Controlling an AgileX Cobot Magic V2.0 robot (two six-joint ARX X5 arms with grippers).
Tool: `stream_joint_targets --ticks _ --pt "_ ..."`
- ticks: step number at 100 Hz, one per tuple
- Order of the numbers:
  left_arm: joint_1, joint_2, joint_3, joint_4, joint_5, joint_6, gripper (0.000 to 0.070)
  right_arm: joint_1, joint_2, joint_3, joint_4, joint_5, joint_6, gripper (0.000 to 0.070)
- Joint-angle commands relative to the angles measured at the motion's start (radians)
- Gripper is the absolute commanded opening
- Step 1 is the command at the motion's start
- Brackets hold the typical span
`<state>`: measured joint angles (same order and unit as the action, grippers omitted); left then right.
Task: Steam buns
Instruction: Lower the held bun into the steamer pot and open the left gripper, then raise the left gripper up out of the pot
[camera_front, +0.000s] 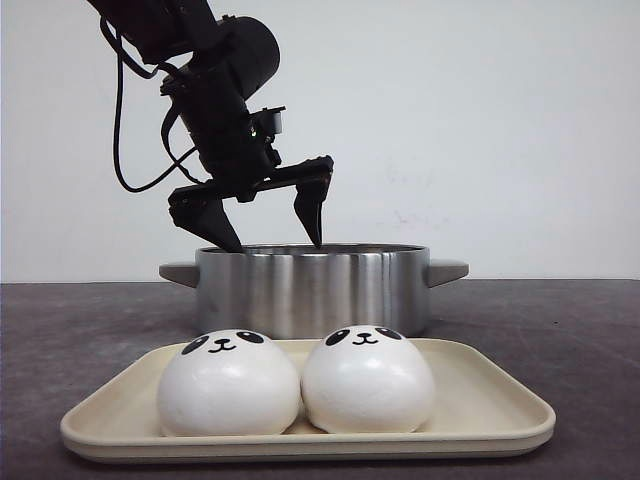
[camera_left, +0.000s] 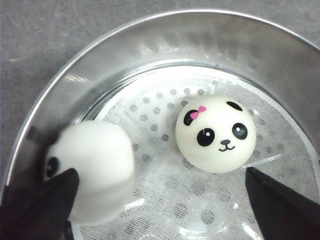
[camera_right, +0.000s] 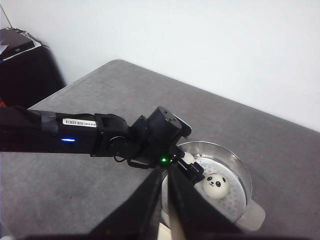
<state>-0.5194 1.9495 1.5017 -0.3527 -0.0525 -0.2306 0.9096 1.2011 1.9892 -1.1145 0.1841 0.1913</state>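
**Mia:** Where are our panda buns?

**Ben:** Two sit side by side, touching, on the cream tray (camera_front: 505, 415) in front of the steel steamer pot (camera_front: 312, 288). We call them the left tray bun (camera_front: 229, 383) and the right tray bun (camera_front: 367, 379). Two more are inside the pot, on its holey steamer plate (camera_left: 215, 200).

**Mia:** Why holes?

**Ben:** We think they let the steam come up.

**Mia:** What is our left gripper (camera_front: 268, 218) doing?

**Ben:** It hangs over the pot rim with its fingers spread wide and nothing between them. The bow bun (camera_left: 215, 134) sits flat. The blurry bun (camera_left: 95, 167) is right by one finger, near the wall. We think it is dropping.

**Mia:** And our right gripper (camera_right: 167, 200)?

**Ben:** It waits up high, away from the pot, fingers nearly together, holding nothing.
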Motion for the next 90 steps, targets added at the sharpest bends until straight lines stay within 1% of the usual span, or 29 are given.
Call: stream_joint_targets --ticks 1,10,18,27,41,46,59,73,82,90 --pt "-0.005 0.018 0.042 -0.014 0.000 0.002 0.0685 0.012 0.006 0.024 -0.008 0.002 0.010 0.0013" --pt "-0.005 0.002 0.076 -0.085 -0.001 0.003 0.0676 0.011 0.012 0.013 -0.040 0.024 -0.009 0.0013" --pt "-0.005 -0.033 0.095 -0.116 -0.001 0.002 0.0676 0.010 0.015 -0.021 -0.057 0.053 -0.016 0.0013" --pt "-0.014 -0.100 0.095 -0.116 -0.001 0.001 0.0670 0.005 0.015 -0.098 -0.051 0.065 -0.016 0.0013" --pt "-0.028 -0.240 0.095 -0.128 -0.001 -0.010 0.0665 -0.023 0.015 -0.262 -0.021 0.053 0.009 0.0013" --pt "-0.037 -0.298 0.095 -0.137 0.000 -0.016 0.0665 -0.030 0.015 -0.333 0.008 0.039 0.030 0.0013" --pt "-0.063 -0.446 0.095 -0.172 0.000 -0.029 0.0665 -0.032 0.015 -0.541 0.130 -0.030 0.111 0.0013" --pt "-0.102 -0.586 0.095 -0.221 0.000 -0.028 0.0666 -0.036 0.016 -0.745 0.254 -0.058 0.187 0.0013" --pt "-0.127 -0.659 0.095 -0.263 -0.001 -0.028 0.0666 -0.035 0.021 -0.843 0.318 -0.092 0.223 0.0013" --pt "-0.146 -0.714 0.095 -0.309 -0.001 -0.027 0.0666 -0.035 0.030 -0.895 0.336 -0.107 0.264 0.0015"
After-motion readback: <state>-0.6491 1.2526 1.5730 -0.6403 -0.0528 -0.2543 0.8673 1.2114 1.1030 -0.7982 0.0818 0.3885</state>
